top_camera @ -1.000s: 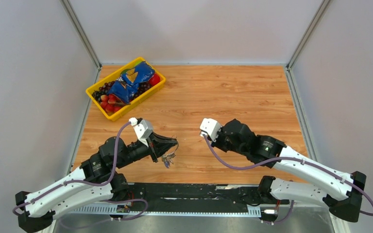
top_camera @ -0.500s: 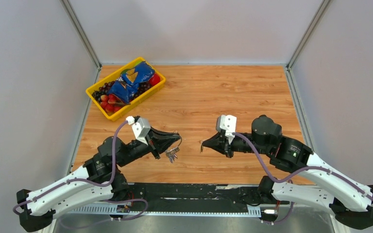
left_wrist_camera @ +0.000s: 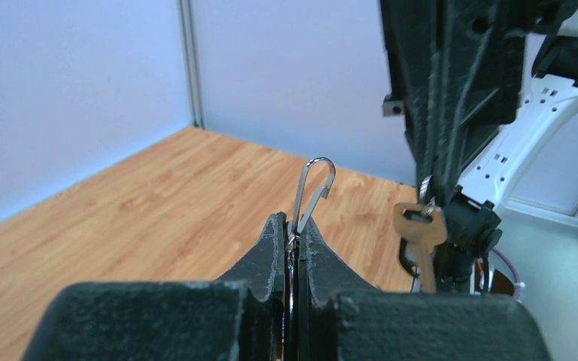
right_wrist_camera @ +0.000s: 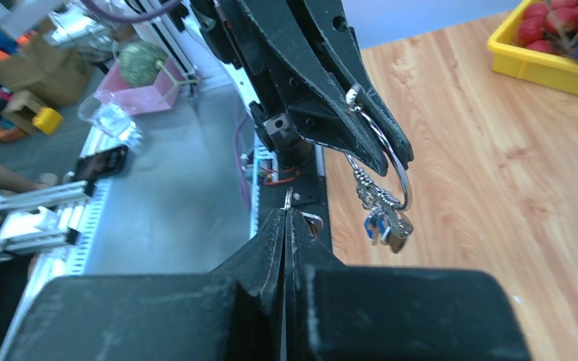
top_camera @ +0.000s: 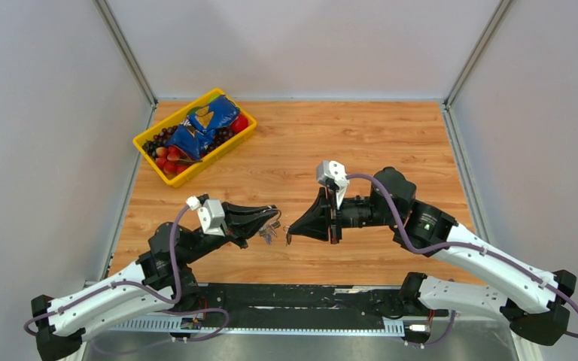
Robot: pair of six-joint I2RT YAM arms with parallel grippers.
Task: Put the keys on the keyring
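My left gripper (top_camera: 272,218) is shut on the keyring (left_wrist_camera: 313,185), a thin silver wire loop that sticks out past the fingertips. A cluster of small keys (right_wrist_camera: 384,219) with a blue tag hangs from the ring (right_wrist_camera: 395,167) above the table. My right gripper (top_camera: 291,236) is shut on a single brass-coloured key (left_wrist_camera: 419,232), which hangs from its tips. In the right wrist view only the thin edge of that key (right_wrist_camera: 289,198) shows. The two grippers point at each other, a short gap apart, near the table's front middle.
A yellow basket (top_camera: 144,149) with red and dark fruit and a blue bag stands at the back left of the wooden table (top_camera: 391,143). Grey walls close in the left, right and back. A black rail runs along the near edge (top_camera: 301,295).
My right gripper has swung round and moved left with its key, closing most of the gap to the left gripper. The left gripper has levelled and shifted slightly, still holding the keyring.
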